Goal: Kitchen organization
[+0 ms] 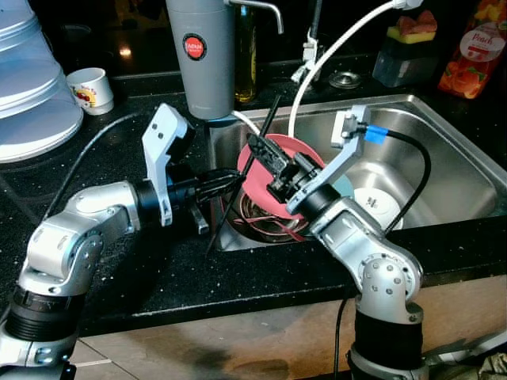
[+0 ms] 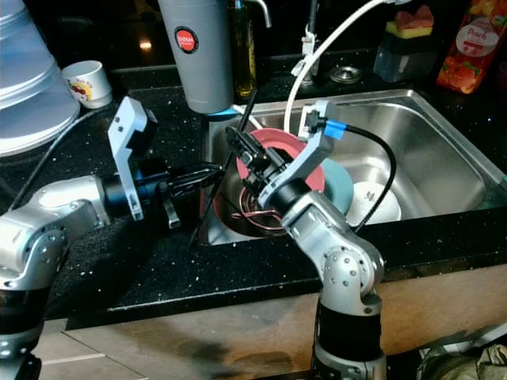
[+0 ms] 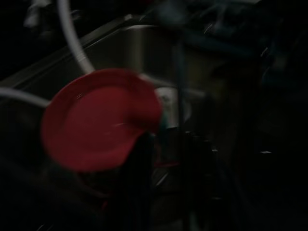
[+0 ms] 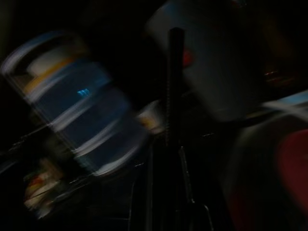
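A long thin black stick (image 1: pixel 269 115) slants from the grey canister down across the sink's left rim. My right gripper (image 1: pixel 255 147) reaches over the sink and is shut on this stick, which runs out from between its fingers in the right wrist view (image 4: pixel 174 86). My left gripper (image 1: pixel 231 180) hovers at the sink's left edge, open, its tips close beside the stick's lower part. A red plate (image 1: pixel 255 191) leans tilted in the sink just behind both grippers, and it is also in the left wrist view (image 3: pixel 96 120). Both wrist views are dark and blurred.
The steel sink (image 1: pixel 444 107) also holds a teal plate (image 1: pixel 345 187), a white bowl (image 1: pixel 374 206) and a round metal bowl. On the black counter stand a grey canister (image 1: pixel 202 55), a white cup (image 1: pixel 91 89) and a clear stacked container (image 1: pixel 32 79). A white hose (image 1: pixel 333 47) arcs over the sink.
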Available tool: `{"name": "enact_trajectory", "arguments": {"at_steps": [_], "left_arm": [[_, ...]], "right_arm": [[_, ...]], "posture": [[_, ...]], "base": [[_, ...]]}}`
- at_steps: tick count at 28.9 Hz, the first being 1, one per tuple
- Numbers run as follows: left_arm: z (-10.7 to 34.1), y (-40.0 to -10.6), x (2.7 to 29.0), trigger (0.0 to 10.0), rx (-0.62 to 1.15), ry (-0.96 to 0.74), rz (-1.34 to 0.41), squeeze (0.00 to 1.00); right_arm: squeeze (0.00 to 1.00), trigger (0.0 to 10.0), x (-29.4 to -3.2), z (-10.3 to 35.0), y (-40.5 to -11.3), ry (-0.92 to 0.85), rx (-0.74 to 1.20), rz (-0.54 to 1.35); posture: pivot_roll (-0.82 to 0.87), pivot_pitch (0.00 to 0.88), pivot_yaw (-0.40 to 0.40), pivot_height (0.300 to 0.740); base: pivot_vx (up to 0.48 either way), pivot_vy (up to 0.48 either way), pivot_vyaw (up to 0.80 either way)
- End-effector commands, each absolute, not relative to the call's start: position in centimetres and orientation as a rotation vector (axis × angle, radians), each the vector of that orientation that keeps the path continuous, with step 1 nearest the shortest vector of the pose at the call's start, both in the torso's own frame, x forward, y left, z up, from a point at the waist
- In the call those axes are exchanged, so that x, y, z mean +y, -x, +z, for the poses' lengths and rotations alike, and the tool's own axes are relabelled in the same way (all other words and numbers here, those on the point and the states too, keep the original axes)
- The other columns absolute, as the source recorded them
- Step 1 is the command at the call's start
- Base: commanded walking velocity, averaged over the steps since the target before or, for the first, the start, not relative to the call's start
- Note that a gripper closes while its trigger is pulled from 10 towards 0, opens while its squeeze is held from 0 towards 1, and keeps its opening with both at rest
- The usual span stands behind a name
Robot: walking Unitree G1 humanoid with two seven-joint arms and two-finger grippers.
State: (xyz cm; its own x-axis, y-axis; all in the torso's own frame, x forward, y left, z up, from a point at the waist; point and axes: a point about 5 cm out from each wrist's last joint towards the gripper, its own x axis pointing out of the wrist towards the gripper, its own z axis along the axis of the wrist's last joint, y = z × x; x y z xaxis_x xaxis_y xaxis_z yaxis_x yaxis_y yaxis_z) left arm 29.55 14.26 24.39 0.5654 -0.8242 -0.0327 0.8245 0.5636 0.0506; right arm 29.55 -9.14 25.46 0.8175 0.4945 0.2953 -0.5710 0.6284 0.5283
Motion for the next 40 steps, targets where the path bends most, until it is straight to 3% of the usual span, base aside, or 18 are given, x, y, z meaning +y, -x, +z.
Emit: {"name": "enact_trajectory", "arguments": {"at_steps": [1,5,6,12,16,25,32,34,37,40], "left_arm": [[24.3,-30.0,14.4,10.0,0.002,-0.080,-0.931,1.00],[24.2,-30.2,14.5,10.0,-0.006,-0.090,-0.910,1.00],[24.2,-30.4,14.7,10.0,-0.008,-0.095,-0.882,0.00],[24.0,-31.5,15.3,10.0,-0.047,-0.157,-0.753,0.00],[22.7,-31.0,13.6,10.0,-0.029,-0.265,-0.848,0.00],[20.9,-30.3,12.0,10.0,0.033,-0.308,-0.926,0.00],[20.3,-30.0,12.5,10.0,0.070,-0.333,-0.912,0.00],[20.1,-29.9,12.9,10.0,0.079,-0.339,-0.898,0.00],[20.0,-29.8,13.0,10.0,0.081,-0.340,-0.892,0.00],[19.8,-29.7,13.4,10.0,0.097,-0.349,-0.875,0.00]], "right_arm": [[0.00,0.0,-10.2,25.3,-30.3,-0.644,-0.137,0.532],[0.00,0.0,-10.8,25.5,-30.6,-0.634,-0.159,0.500],[0.00,0.0,-11.2,25.7,-30.8,-0.615,-0.178,0.475],[0.00,0.0,-12.9,26.1,-32.2,-0.417,-0.280,0.340],[0.00,0.0,-11.3,25.8,-33.0,-0.306,-0.303,0.397],[0.00,0.0,-9.4,23.5,-34.9,-0.169,-0.263,0.493],[0.00,0.0,-9.3,22.1,-36.0,0.076,-0.212,0.552],[0.00,0.5,-9.5,21.2,-36.3,0.189,-0.184,0.571],[0.00,0.5,-9.6,20.9,-36.4,0.227,-0.172,0.579],[0.00,3.7,-10.2,19.5,-36.6,0.349,-0.123,0.607]], "posture": [[0.01,0.030,0.041,0.740],[0.00,0.030,0.041,0.740],[0.00,0.027,0.043,0.740],[0.00,0.020,0.047,0.740],[0.01,0.031,0.051,0.740],[0.03,0.048,0.054,0.740],[0.04,0.055,0.049,0.740],[0.04,0.058,0.047,0.740],[0.04,0.058,0.046,0.740],[0.04,0.060,0.040,0.740]], "base": [[0.000,0.000,0.00],[0.000,0.000,0.00],[0.000,0.000,0.00],[0.000,0.000,0.00],[0.000,0.000,0.00],[0.000,0.000,0.00],[0.000,0.000,0.00],[0.000,0.000,0.00],[0.000,0.000,0.00],[0.000,0.000,0.00]]}}
